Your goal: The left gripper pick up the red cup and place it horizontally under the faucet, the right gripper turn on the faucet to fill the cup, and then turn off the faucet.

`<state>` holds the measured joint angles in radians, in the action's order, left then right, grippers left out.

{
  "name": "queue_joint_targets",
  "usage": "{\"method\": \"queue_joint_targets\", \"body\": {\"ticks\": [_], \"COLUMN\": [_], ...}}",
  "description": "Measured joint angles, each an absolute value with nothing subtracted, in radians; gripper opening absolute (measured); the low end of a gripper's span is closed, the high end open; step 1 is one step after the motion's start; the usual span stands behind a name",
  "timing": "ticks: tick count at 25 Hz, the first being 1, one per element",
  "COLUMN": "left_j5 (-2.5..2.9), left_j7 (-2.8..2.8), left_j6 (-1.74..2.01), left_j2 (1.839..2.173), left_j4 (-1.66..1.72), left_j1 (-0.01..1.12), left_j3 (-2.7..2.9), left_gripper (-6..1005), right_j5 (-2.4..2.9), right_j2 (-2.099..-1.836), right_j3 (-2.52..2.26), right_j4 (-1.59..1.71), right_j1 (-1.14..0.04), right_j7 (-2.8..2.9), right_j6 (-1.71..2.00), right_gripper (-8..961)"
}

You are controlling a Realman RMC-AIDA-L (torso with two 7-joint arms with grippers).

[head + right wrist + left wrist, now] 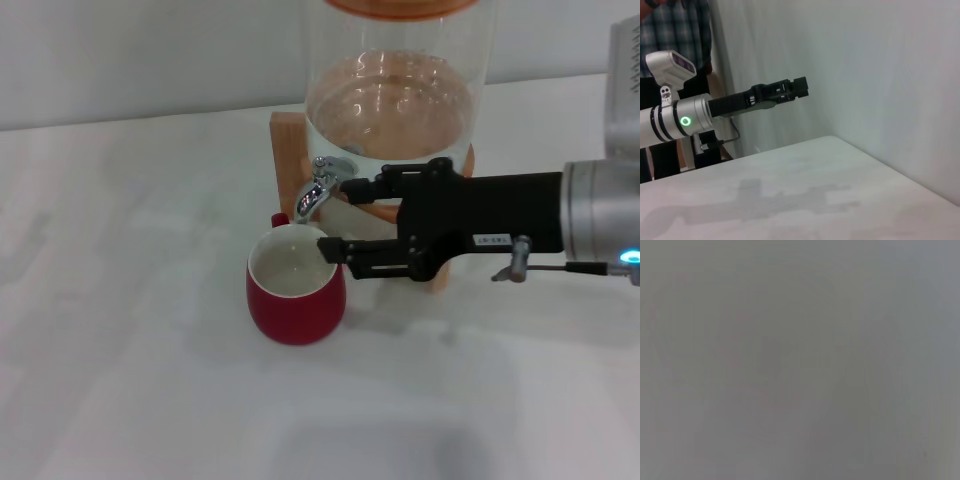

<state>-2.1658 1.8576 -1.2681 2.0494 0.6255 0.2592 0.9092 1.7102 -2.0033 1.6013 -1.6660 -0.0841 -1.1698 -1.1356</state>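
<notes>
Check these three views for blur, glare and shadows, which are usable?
Head view: usable; glare spots on the faucet, soft shadow beside the red cup under the right gripper. Left wrist view: featureless grey blur, unusable. Right wrist view: sharp; the left gripper casts a soft shadow on the table.

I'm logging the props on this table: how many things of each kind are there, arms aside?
Red cup: 1
Glass dispenser with chrome faucet: 1
Wooden stand under the dispenser: 1
Total: 3
</notes>
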Motion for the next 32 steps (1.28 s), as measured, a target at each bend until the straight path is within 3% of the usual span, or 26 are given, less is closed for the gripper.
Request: {"method": "queue_joint_targets", "body": {"ticks": [16,32], "left_j5": [-2.166,-2.129], "left_j7": [1.831,1.804], "left_j6": [-1.255,-1.299], "left_j2": [2.04,2.054], "left_j4": [0.618,0.627], "left_j1": [0.255,0.196], "left_j3": [0.904,0.852], "left_gripper": [775,771], "right_j5": [1.661,1.446], "right_j2": [-2.011,-2.007], "right_j3": [2.043,2.396], "right_j4": [-1.734,-1.229], "right_j1": [0.08,-0.067], "right_j7": [-1.134,-1.405], "right_j6": [-1.324,-1.376], "right_gripper": [719,719]}}
